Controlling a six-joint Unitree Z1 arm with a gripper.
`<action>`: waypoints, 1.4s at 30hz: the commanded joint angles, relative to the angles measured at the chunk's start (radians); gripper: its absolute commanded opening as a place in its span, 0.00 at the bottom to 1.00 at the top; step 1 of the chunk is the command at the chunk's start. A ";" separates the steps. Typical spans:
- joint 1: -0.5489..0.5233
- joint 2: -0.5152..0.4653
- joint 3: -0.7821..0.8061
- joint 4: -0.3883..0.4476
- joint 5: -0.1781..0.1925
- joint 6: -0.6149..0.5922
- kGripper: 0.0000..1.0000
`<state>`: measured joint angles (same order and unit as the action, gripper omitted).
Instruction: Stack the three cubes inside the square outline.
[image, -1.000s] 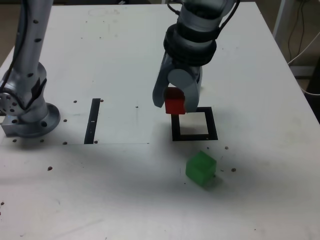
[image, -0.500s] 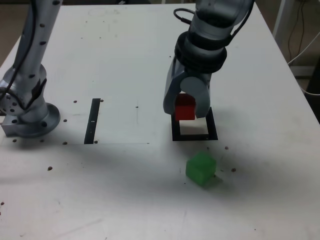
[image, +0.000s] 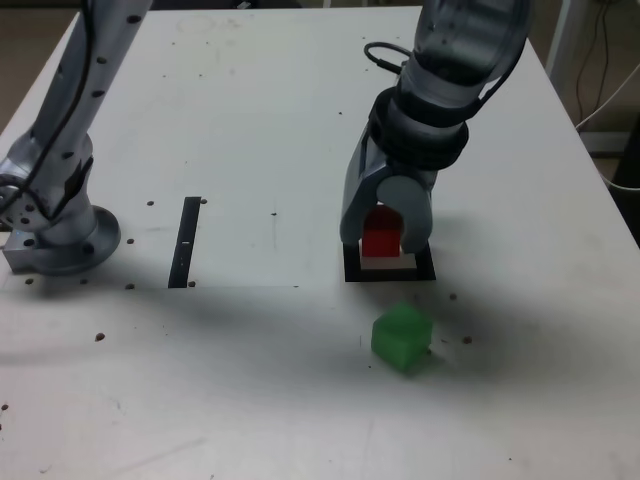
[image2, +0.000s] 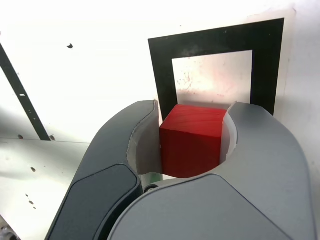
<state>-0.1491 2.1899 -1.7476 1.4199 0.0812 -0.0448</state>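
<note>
The red cube with matte faces (image: 381, 243) is clamped between the two rounded grey fingers of the gripper (image: 384, 236), and from the exterior view it appears over the flat black square outline with white centre (image: 352, 267). I judge that the step in hand is to place this cube as the base of the stack. The first danger is the position: in the wrist view, the cube covers only one edge part of the outline, and much of the white centre is visible, so if the jaws open here, the cube may land on the black border. Also, its height above the table (image: 235, 380) is not clear to me; a release too high could make it tip, and pressing too low could push it askew. The wide fingers could rub its sides while opening and turn it. The green matte cube (image: 402, 337) lies near the outline, apart from it, so a low, careless swing could knock it. The yellow cube I cannot see.
</note>
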 joint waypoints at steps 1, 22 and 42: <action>0.009 0.015 -0.005 -0.004 0.000 -0.001 0.31; 0.029 0.050 0.008 -0.036 -0.004 0.007 0.48; 0.034 0.032 0.034 -0.054 -0.005 0.020 0.97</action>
<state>-0.1155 2.2344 -1.7181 1.3665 0.0779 -0.0262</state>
